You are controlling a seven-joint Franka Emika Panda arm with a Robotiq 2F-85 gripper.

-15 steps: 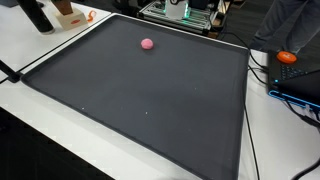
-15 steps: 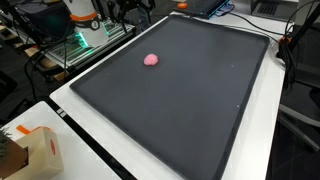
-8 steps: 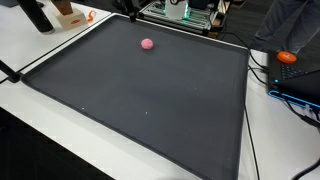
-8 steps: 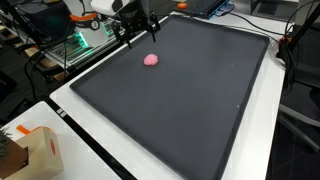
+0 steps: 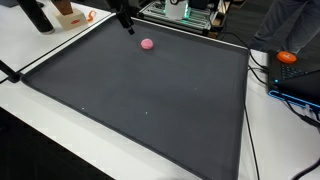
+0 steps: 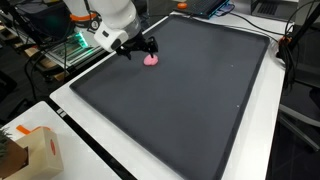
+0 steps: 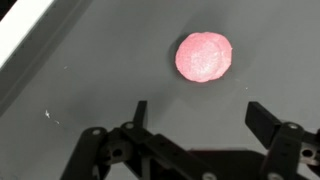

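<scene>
A small pink ball point(image 5: 147, 43) lies near the far edge of a large black mat point(image 5: 150, 110); it also shows in an exterior view as the ball point(image 6: 152, 59) on the mat point(image 6: 200, 95). My gripper point(image 6: 141, 49) hangs just above the mat beside the ball, on a white arm point(image 6: 115, 18). In an exterior view the gripper point(image 5: 127, 26) enters from the top, left of the ball. In the wrist view the ball point(image 7: 204, 57) sits ahead of the open gripper point(image 7: 202, 116). Its black fingers point(image 7: 266, 119) stand wide apart with nothing between them.
The mat covers a white table point(image 5: 40, 45). A cardboard box point(image 6: 35, 150) stands at one corner. An orange object point(image 5: 287, 57), cables and a black laptop point(image 5: 300, 88) lie beside the mat. Lab equipment with green lights point(image 6: 82, 40) stands behind it.
The arm has come into view from the mat's far edge and dropped down next to the pink ball. The ball has not moved and the jaws stay wide.
</scene>
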